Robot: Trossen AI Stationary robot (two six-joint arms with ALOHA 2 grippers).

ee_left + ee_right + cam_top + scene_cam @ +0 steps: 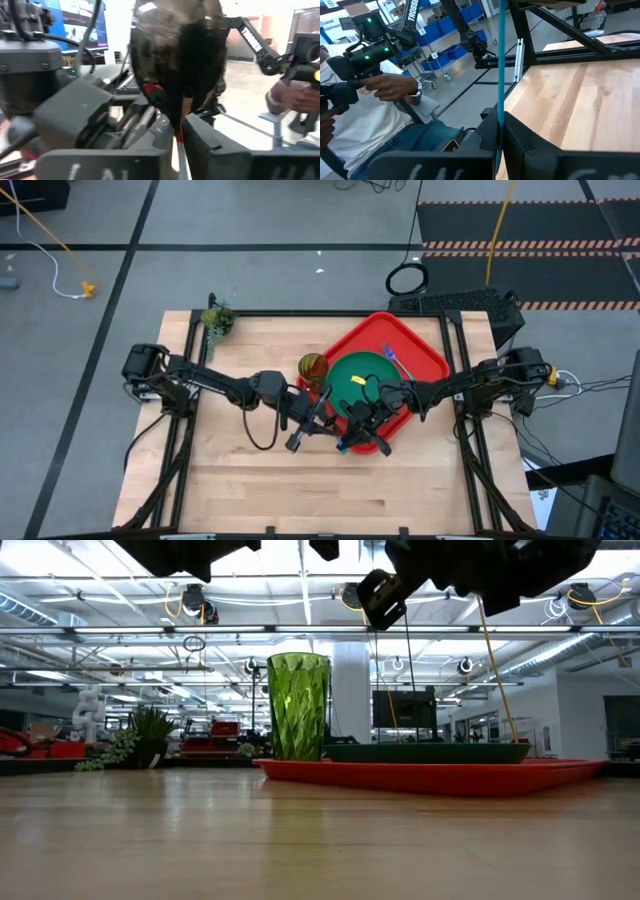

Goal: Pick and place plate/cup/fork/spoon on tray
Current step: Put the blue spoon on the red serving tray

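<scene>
My left gripper [297, 438] is raised over the table just left of the red tray [425, 350] and is shut on the spoon, whose dark oval bowl [175, 50] fills its wrist view. My right gripper [350, 442] is raised over the tray's near corner, shut on a thin light-blue handle [500, 75] that belongs to the same spoon. The dark-green plate [350, 372] lies flat on the tray. The green cup [312, 367] stands upright at the tray's left rim; on the tray or beside it, I cannot tell. My left gripper pinches the spoon just below the bowl, at the neck [174, 131], between its two fingers. The spoon stands upright across the fingers and the bowl sticks up above them. It is lifted clear of the table. My right gripper pinches the light-blue handle [499, 117] between its two fingers, and the handle shows edge-on. The handle stands upright across the fingers and runs up beyond the frame. It is lifted clear of the table.
Another blue-handled utensil [395, 358] lies on the tray's far side beside the plate. A small green plant [216, 320] stands at the table's far left corner. Bare wood lies along the left and near sides. A person with hand controllers [375, 85] sits near the table.
</scene>
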